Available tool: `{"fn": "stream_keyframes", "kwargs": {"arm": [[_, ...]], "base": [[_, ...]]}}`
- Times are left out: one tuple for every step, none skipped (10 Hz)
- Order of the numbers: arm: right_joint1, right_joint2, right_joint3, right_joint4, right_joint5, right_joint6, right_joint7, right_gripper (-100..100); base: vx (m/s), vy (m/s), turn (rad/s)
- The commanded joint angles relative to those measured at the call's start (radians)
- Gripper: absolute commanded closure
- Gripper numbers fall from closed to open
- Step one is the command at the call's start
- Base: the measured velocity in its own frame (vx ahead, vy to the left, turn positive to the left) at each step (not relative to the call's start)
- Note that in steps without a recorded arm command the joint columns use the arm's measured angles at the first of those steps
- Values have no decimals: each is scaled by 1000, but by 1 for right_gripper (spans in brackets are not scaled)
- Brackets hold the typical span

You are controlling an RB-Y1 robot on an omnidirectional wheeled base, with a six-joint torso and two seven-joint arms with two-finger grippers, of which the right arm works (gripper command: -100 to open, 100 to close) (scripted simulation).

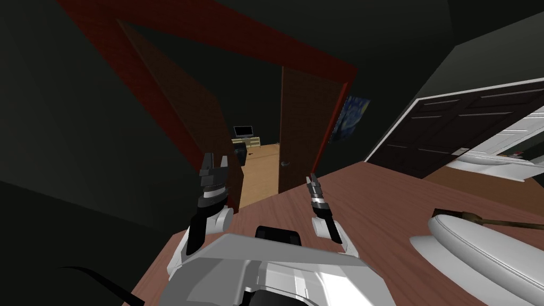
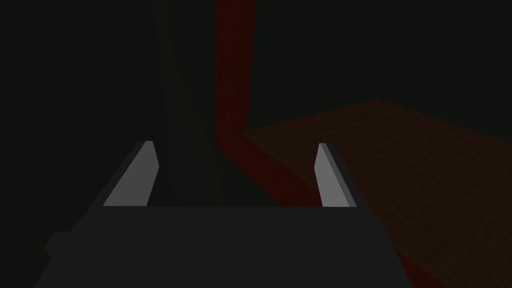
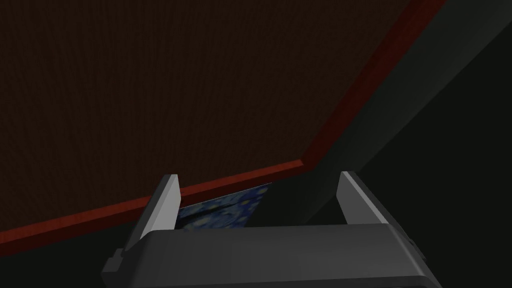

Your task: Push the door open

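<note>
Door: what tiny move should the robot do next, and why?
Probably ease the right gripper forward against the right door leaf. That leaf is still shut, the open gripper sits right by its edge, and the gap to the left leaf looks narrow.

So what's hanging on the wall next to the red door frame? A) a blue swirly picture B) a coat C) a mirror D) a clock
A: a blue swirly picture hangs on the dark wall just beside the red door frame, and it peeks between the fingers in the right wrist view too.
</note>
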Motion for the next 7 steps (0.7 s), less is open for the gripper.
{"fn": "stream_keyframes", "kwargs": {"arm": [[-24, -7, 2, 50, -2, -12, -8, -100], [-24, -7, 2, 66, -2, -12, -8, -100], [-44, -10, 5, 98, -2, -17, -12, -100], [-44, -10, 5, 112, -2, -17, -12, -100], [-63, -13, 8, 148, -2, -23, -16, -100], [-83, -15, 12, 182, -3, -29, -21, -100], [-83, -15, 12, 205, -3, -29, -21, -100]], "base": [[49, -28, 84], [40, -21, 32], [41, -30, 61], [38, -28, 50], [44, -24, 77], [60, -48, 112], [57, -35, 51]]}}
